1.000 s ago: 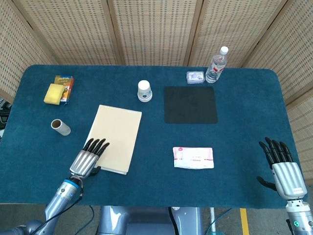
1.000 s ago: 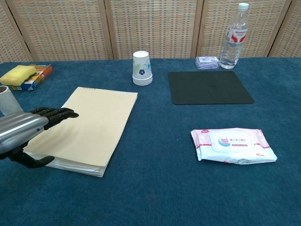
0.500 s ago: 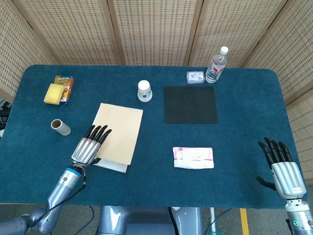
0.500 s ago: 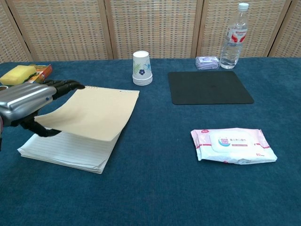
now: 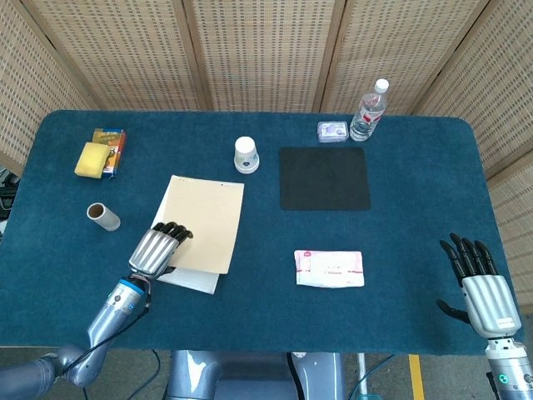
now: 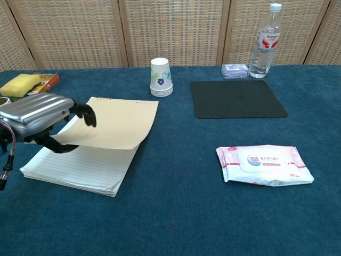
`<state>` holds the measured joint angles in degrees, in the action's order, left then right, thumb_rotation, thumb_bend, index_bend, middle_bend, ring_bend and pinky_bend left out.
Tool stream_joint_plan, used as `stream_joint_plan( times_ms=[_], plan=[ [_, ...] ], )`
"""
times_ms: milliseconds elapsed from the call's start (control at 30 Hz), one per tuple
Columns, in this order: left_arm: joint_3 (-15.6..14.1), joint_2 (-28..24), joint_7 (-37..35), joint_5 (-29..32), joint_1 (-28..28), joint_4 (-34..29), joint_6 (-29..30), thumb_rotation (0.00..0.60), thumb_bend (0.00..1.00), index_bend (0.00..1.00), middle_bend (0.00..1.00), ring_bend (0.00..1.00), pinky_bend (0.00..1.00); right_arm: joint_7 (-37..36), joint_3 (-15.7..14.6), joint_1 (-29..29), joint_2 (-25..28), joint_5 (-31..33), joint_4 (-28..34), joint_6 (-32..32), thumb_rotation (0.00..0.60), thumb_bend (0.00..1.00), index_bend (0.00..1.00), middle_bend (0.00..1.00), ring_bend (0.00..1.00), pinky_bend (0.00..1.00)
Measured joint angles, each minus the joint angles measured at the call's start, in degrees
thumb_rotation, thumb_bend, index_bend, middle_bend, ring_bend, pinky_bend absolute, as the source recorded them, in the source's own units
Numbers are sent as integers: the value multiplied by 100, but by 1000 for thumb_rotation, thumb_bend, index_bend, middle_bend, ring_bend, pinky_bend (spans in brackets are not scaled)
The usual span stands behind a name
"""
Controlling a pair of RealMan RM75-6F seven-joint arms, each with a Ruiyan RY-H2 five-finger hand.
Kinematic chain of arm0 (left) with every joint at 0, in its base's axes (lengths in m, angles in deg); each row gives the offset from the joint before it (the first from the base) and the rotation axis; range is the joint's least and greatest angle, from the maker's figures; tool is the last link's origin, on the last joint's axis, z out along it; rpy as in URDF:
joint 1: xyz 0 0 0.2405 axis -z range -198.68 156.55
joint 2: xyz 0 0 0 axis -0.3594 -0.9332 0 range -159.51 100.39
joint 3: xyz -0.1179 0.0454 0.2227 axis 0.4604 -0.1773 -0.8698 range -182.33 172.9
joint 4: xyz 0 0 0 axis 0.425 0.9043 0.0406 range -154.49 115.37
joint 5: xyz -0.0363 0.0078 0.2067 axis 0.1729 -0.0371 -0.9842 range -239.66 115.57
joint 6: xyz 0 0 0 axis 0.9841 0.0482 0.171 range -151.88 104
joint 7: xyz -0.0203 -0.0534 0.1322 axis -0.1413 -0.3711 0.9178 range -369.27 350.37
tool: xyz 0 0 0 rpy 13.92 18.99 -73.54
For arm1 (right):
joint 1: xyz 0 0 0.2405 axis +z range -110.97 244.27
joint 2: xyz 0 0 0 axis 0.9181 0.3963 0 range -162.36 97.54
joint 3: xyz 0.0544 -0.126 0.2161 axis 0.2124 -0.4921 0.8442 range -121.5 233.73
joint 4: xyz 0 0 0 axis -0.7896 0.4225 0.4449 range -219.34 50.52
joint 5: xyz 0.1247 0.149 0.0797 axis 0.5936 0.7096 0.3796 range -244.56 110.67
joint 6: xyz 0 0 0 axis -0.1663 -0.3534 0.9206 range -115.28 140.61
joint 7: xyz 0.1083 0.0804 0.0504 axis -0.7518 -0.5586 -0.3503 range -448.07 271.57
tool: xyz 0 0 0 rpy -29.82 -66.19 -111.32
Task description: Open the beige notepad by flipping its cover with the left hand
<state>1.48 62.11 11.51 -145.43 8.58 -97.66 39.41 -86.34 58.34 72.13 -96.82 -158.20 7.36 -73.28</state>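
Note:
The beige notepad (image 5: 204, 227) (image 6: 101, 144) lies left of the table's centre. Its beige cover (image 6: 114, 124) is lifted at the near left corner, baring the lined white pages (image 6: 80, 168) underneath. My left hand (image 5: 156, 247) (image 6: 40, 114) pinches that raised corner between thumb and curled fingers. My right hand (image 5: 479, 279) hangs above the table's near right edge, fingers spread and holding nothing; the chest view does not show it.
A paper cup (image 5: 245, 154), a black mat (image 5: 324, 177), a wipes pack (image 5: 329, 268), a water bottle (image 5: 368, 111) and a small packet (image 5: 332, 131) lie to the right. At the left are a yellow sponge (image 5: 90, 158), a box (image 5: 111, 143) and a cardboard tube (image 5: 103, 217).
My left hand went from lying flat on the shut cover to pinching its corner. The cover has risen off the pages, and the fingers have curled in.

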Motion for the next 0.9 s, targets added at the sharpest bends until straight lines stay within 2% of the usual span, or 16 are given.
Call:
stream_joint_plan(
  times_ms=[67,200,500,700,900],
  plan=[
    [-87,40,-77,-166,-9,101,130,600,535,601,547,450,491,1,-2,-1,0,-3,1,-2,600,0,0,0,0,0],
    [-279,57,-204,-463,-35,220,340,600,544,659,568,463,501,5,-9,-3,-3,-11,3,-6,600,0,0,0,0,0],
    [-759,-277,-528,-1201,-153,157,848,600,543,663,571,463,501,-4,-17,0,-10,-17,3,-2,600,0,0,0,0,0],
    [-1083,-716,-607,-1492,-300,-241,1057,600,543,664,570,463,501,36,-34,-3,-18,-41,13,-6,600,0,0,0,0,0],
    [-1381,-1237,-462,-1579,-443,-874,1024,600,543,666,573,467,502,52,-41,-13,-21,-52,24,-24,600,0,0,0,0,0]
  ],
)
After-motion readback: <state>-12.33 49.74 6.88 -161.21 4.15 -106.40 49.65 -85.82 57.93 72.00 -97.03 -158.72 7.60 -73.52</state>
